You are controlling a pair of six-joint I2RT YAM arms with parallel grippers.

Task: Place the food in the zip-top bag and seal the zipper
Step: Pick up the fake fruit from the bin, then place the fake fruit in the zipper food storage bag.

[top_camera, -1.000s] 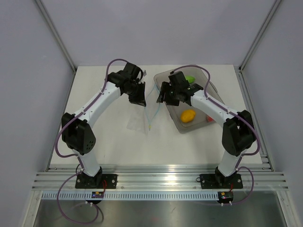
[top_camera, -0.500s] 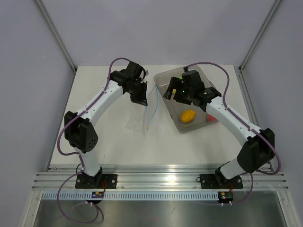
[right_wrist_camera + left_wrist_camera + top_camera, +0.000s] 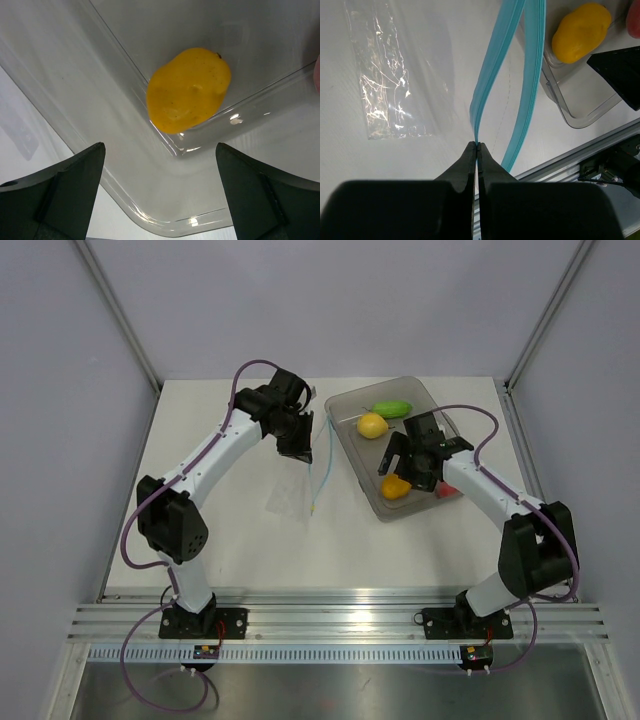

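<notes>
Lab test cell, aluminium rail frame (image 3: 340, 615)

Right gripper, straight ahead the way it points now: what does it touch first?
Most likely the orange fruit, lying in a near corner of the tray and roughly centred ahead of the open right gripper. Depth is unclear, so a finger might graze the tray wall first.

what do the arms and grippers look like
The left arm and right arm match: white links, chunky black joints, and a purple cable looping along each. The left gripper and right gripper are black, each with two flat, tapered fingers.
</notes>
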